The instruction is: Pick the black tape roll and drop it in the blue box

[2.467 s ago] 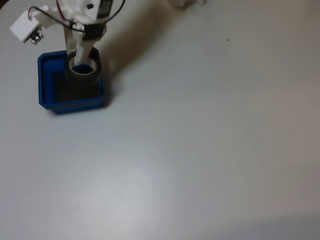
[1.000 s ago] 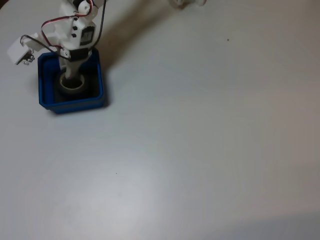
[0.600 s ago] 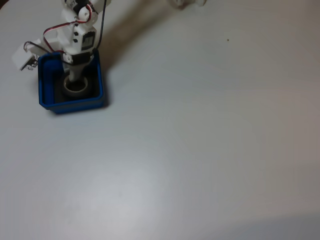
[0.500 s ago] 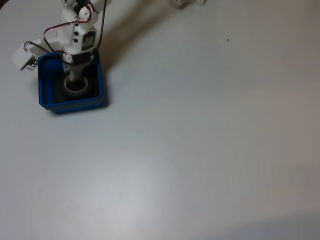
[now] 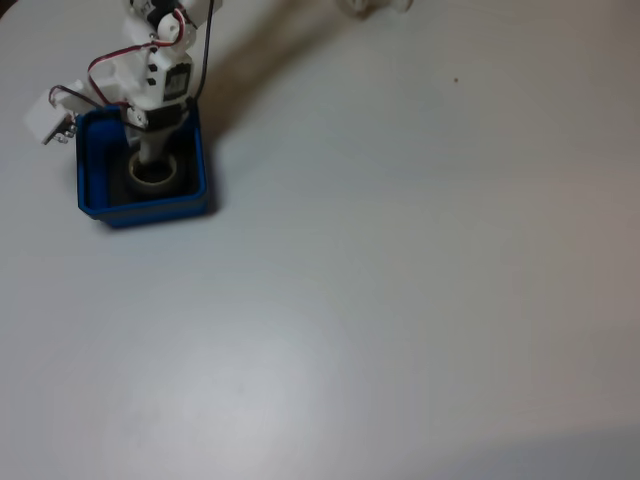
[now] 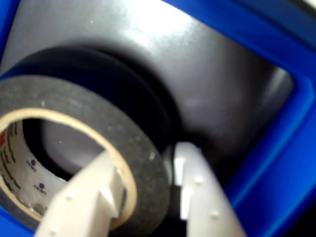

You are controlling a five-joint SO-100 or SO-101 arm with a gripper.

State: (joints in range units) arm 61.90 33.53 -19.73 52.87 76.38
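Now I'm at the release: my gripper (image 6: 148, 182) pinches the black tape roll (image 6: 86, 123) by its wall, one finger through the core, low inside the blue box (image 5: 90, 195) near its front edge. Next, I'd open and lift clear.

You've got the box (image 5: 143, 207) sitting far left on the table (image 5: 400, 280), tape roll (image 5: 152, 174) inside it on the floor, fingers (image 6: 94, 187) either side of the roll's wall.
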